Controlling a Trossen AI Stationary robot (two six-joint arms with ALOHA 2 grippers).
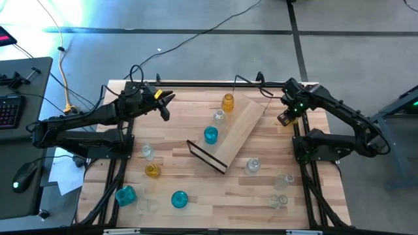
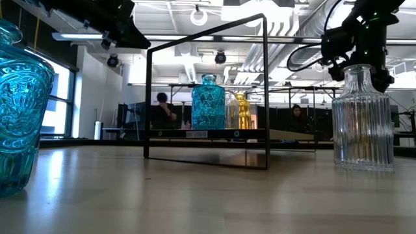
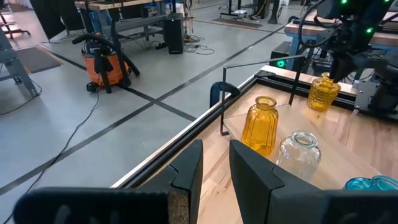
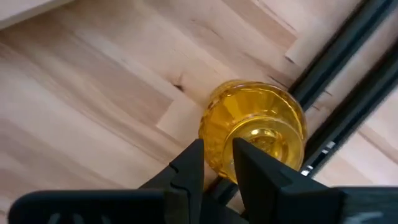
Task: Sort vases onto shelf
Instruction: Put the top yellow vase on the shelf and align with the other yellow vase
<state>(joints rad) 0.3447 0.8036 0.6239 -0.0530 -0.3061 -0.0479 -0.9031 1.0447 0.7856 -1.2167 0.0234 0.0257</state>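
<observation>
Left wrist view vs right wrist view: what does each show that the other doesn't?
Left wrist only: ribbed amber glass vase, clear round glass vase, orange shop vacuum on the floor. Right wrist only: a look straight down into a vase mouth. Both: the faceted amber glass vase under the right hand, beside the table's black rail.

No readable text, label, brand, number or sign anywhere in views.

The wooden table (image 1: 196, 202) carries scattered vases (image 1: 178, 199) and the angled shelf (image 1: 238, 130).
</observation>
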